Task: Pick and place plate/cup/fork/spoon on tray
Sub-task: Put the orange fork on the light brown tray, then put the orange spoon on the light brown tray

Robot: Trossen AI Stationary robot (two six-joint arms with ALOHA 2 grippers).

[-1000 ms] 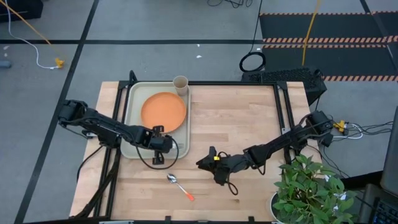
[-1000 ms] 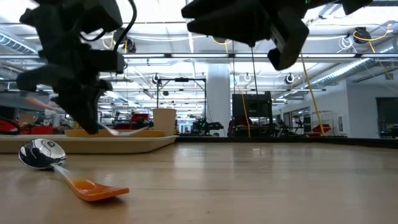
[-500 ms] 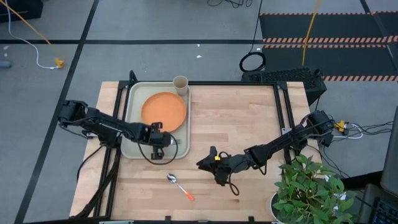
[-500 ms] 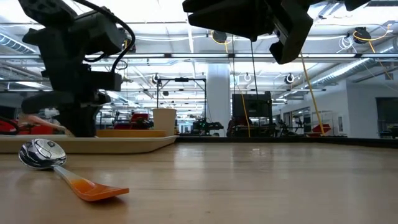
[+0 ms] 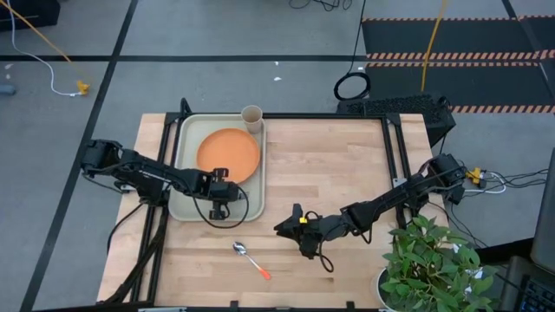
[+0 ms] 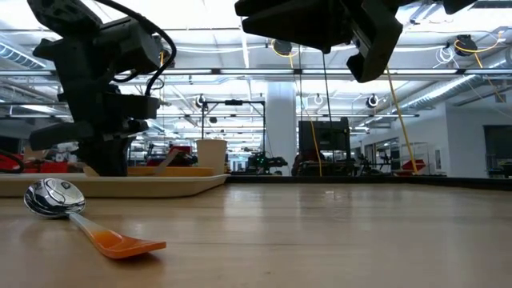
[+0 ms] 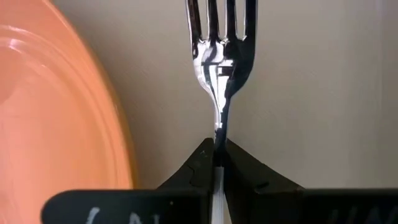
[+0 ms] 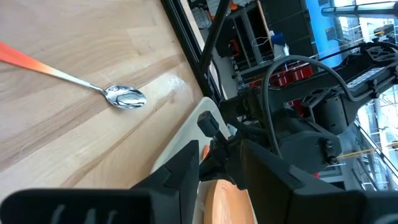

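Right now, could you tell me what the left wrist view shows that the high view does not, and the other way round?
Only the left wrist view shows the fork close up: silver tines pointing away, its neck pinched in the left tool.

Only the high view shows the cup at the tray's far corner, the spoon on the bare table, and the right tool waiting beside the tray.

Both show the orange plate lying on the tray.

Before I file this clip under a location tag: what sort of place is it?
Probably a robotics lab or workshop in a large open industrial hall. Two dark arms work at a wooden table over a tray; striped hazard mats lie on the floor; ceiling lights, equipment racks and cables fill the room behind.
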